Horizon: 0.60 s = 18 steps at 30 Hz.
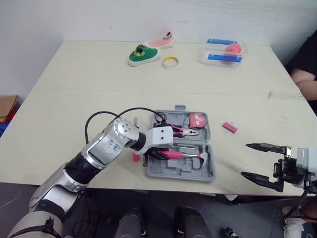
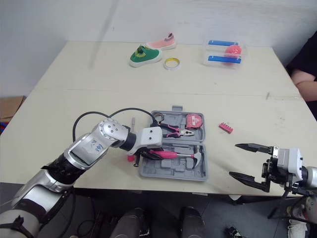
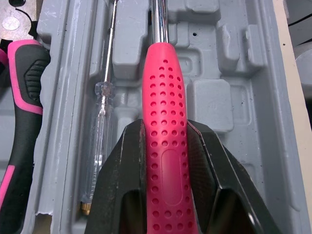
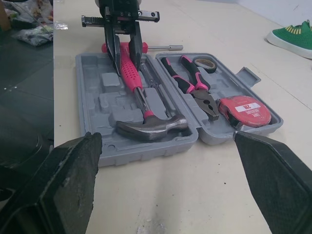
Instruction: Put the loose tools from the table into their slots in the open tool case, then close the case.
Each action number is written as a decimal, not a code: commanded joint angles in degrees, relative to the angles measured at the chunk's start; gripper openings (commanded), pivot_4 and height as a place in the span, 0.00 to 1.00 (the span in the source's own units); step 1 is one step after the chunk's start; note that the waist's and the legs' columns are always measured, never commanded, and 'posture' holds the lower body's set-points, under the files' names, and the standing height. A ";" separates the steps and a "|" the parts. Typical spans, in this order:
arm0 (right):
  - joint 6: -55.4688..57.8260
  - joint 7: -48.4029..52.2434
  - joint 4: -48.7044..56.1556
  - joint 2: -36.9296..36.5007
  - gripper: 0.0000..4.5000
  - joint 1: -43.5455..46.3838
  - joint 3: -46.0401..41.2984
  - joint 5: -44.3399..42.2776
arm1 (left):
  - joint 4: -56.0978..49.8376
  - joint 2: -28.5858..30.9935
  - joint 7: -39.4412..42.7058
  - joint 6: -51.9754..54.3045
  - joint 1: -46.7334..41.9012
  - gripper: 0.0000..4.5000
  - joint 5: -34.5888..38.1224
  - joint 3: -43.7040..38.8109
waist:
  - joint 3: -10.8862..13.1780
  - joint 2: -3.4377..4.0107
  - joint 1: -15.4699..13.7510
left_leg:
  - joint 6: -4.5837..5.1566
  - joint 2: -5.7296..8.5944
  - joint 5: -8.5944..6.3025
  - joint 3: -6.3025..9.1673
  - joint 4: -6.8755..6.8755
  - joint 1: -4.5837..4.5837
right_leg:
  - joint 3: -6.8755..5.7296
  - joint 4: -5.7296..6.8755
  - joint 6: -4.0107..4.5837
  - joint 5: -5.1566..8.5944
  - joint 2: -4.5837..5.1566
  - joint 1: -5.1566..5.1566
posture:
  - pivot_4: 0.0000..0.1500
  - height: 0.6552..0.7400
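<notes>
Hammer (image 1: 174, 154): long axis runs straight out from my left gripper (image 1: 157, 154), steel head farthest from it | left arm: forearm low, fingers (image 3: 124, 165) clamped on the handle over the near half of the tool case (image 1: 183, 171) | look: pink dimpled grip, chrome shaft | right gripper (image 1: 245, 159): spread wide, holding nothing.

Bright, even light covers the table (image 1: 74, 99), with only soft shadows beside the tool case (image 1: 181, 171).

We lose the butt of the pink dotted hammer handle (image 3: 163, 122) past the left wrist view's edge; a small pink object (image 1: 134, 156) lies half hidden behind the left gripper (image 1: 159, 153).
</notes>
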State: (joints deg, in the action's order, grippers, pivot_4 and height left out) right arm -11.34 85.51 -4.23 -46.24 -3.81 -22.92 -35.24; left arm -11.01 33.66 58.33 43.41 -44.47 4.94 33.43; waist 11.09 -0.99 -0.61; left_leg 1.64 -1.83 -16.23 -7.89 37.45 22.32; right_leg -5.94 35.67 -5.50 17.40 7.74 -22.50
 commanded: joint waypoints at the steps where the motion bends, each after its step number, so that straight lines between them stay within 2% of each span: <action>1: -0.23 -0.65 2.50 0.26 1.00 -0.16 -0.29 -0.30 | -1.68 -1.64 -1.64 -4.04 0.50 0.48 -0.24 -2.87 | 0.00 0.00 -0.03 | 0.00 0.00 0.00 0.00 0.00 0.00 | 0.00 0.00 0.00 0.00 0.00 0.00 | 1.00 1.00; 4: -0.07 -1.12 2.93 0.30 1.00 0.11 -0.15 -0.19 | -4.06 -1.12 -0.16 -6.41 2.02 0.71 2.25 -5.74 | 0.00 0.00 -0.08 | 0.00 -0.01 0.00 0.00 0.00 0.00 | 0.00 0.00 0.00 0.00 0.00 0.00 | 1.00 1.00; 7: 0.32 -1.74 3.53 0.30 1.00 0.52 0.18 -0.02 | -4.99 -1.07 0.89 -11.80 4.95 0.71 4.26 -8.51 | 0.00 0.00 -0.13 | 0.00 -0.01 0.00 0.01 0.02 0.01 | 0.00 0.00 0.00 0.00 0.05 0.00 | 1.00 1.00; 10: 0.72 -2.56 4.05 0.44 1.00 0.94 0.67 0.22 | -3.84 -5.09 -0.80 -17.35 7.65 0.71 7.59 -12.53 | 0.00 0.01 -0.12 | -0.01 -0.01 0.00 0.01 0.01 0.00 | -0.01 0.00 0.00 0.00 0.05 0.01 | 1.00 1.00; 13: 1.11 -3.17 4.57 0.64 1.00 1.13 1.20 0.39 | -0.70 -10.46 -4.41 -18.95 9.52 0.56 10.22 -15.91 | 0.00 0.01 -0.59 | 0.00 -0.01 0.00 0.04 0.11 0.00 | -0.02 0.05 0.00 0.00 0.08 0.04 | 1.00 1.00; 14: 1.10 -3.28 4.61 0.67 1.00 1.08 1.31 0.43 | 0.20 -11.37 -4.83 -19.92 10.03 0.45 10.02 -16.29 | 0.00 0.00 -0.74 | 0.08 -0.01 -0.05 0.10 0.24 0.03 | -0.02 0.05 0.00 0.00 0.15 0.11 | 1.00 1.00; 15: 1.15 -3.47 4.70 0.69 1.00 1.11 1.40 0.47 | 1.35 -11.27 -4.78 -21.19 10.52 0.40 8.57 -15.55 | 0.00 0.01 -0.80 | 0.09 0.00 -0.06 0.19 0.32 0.09 | -0.02 0.05 -0.01 -0.01 0.17 0.13 | 1.00 1.00; 18: 1.29 -4.47 4.91 0.89 1.00 1.91 1.92 0.91 | 4.93 -11.48 -4.62 -24.62 12.83 0.08 6.06 -13.35 | -0.01 0.02 -0.78 | 0.08 0.02 -0.07 0.21 0.33 0.09 | -0.11 0.06 -0.01 -0.01 0.11 0.14 | 1.00 1.00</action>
State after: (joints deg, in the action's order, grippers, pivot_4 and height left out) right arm -9.94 81.70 -0.42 -45.45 -2.54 -20.50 -34.00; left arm -6.67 22.55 53.76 20.75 -32.38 11.98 19.19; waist 11.08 -0.97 -1.39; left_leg 1.72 -1.81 -16.29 -7.69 37.78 22.41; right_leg -6.09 35.72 -5.51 17.40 7.82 -22.36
